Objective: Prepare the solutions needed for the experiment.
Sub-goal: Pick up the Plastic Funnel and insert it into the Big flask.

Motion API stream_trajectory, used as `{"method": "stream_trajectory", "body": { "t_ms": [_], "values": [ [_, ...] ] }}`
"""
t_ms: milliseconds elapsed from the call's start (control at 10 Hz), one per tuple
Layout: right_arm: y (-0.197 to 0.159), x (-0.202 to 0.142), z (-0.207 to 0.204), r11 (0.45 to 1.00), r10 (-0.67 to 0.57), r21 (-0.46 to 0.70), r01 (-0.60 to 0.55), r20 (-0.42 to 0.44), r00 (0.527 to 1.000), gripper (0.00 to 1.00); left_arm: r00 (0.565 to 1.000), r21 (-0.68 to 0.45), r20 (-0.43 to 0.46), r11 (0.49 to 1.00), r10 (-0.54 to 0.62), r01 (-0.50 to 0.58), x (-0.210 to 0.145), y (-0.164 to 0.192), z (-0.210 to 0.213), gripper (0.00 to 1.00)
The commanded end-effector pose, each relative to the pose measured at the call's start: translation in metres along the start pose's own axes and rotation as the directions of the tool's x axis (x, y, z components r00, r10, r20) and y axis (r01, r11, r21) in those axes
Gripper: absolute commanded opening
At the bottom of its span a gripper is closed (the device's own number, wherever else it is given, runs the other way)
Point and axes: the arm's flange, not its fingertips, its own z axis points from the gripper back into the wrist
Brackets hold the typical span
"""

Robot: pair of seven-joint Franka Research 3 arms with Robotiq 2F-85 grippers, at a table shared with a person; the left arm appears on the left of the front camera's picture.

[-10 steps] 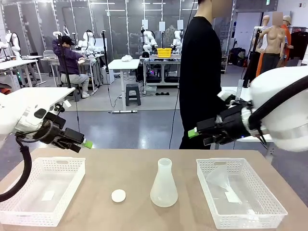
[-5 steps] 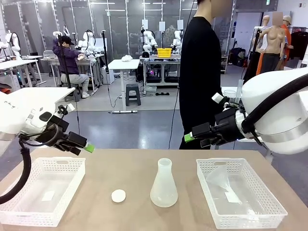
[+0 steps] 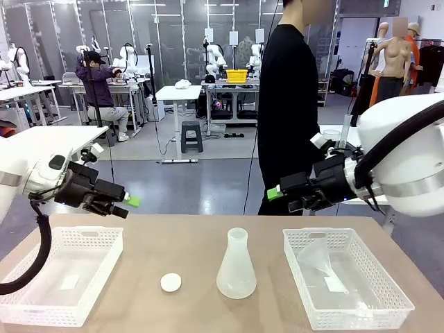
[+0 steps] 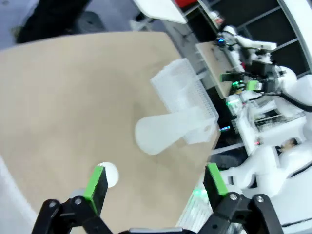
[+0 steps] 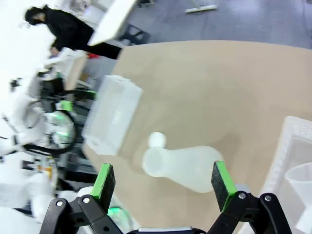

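The solutions are out of view. A frosted conical flask (image 3: 236, 267) stands upright mid-table and looks empty; it also shows in the wrist views (image 4: 165, 131) (image 5: 187, 168). To its left lies a small white round disc (image 3: 171, 282). My left gripper (image 3: 127, 206) hovers open above the table's far left, over the left basket's far edge. My right gripper (image 3: 279, 198) hovers open above the far right. Each wrist view shows its own gripper (image 4: 155, 179) (image 5: 162, 178) spread wide with nothing between the fingers.
A white mesh basket (image 3: 104, 239) sits at the left with a small flat piece inside. Another basket (image 3: 291, 239) at the right holds a clear funnel (image 3: 316, 260). A person in black (image 3: 288, 104) stands at the far side.
Both grippers drifted slightly in the air above the far edge, dipping and coming back up. The flask, disc and baskets stayed put.
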Motion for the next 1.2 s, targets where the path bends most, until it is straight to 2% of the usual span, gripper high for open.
{"method": "stream_trajectory", "body": {
  "t_ms": [0,200,500,700,1000,1100],
  "values": [
    [-0.026,0.014,-0.01,0.964,-0.146,0.225,0.139,0.013,0.989,1.0,0.983,-0.151,0.028,0.973,0.183,-0.176,0.002,0.041,0.0,1.0],
    [-0.04,0.018,-0.021,0.906,-0.219,0.369,0.206,-0.006,0.976,1.0,0.961,-0.262,0.039,0.931,0.274,-0.254,-0.001,0.053,0.002,1.0],
    [-0.052,0.017,-0.043,0.833,-0.295,0.468,0.295,-0.075,0.952,1.0,0.936,-0.473,0.03,0.83,0.352,-0.297,-0.006,0.056,0.017,1.0],
    [-0.061,0.018,-0.047,0.812,-0.318,0.475,0.339,-0.127,0.94,1.0,0.93,-0.506,-0.009,0.8,0.368,-0.322,-0.007,0.058,0.022,1.0],
    [-0.064,0.018,-0.041,0.799,-0.345,0.475,0.369,-0.142,0.928,1.0,0.922,-0.474,-0.134,0.793,0.365,-0.382,-0.015,0.062,0.019,1.0],
    [-0.066,0.018,-0.04,0.817,-0.337,0.446,0.365,-0.145,0.93,1.0,0.921,-0.458,-0.138,0.801,0.365,-0.386,-0.014,0.064,0.018,1.0]
  ]
}}
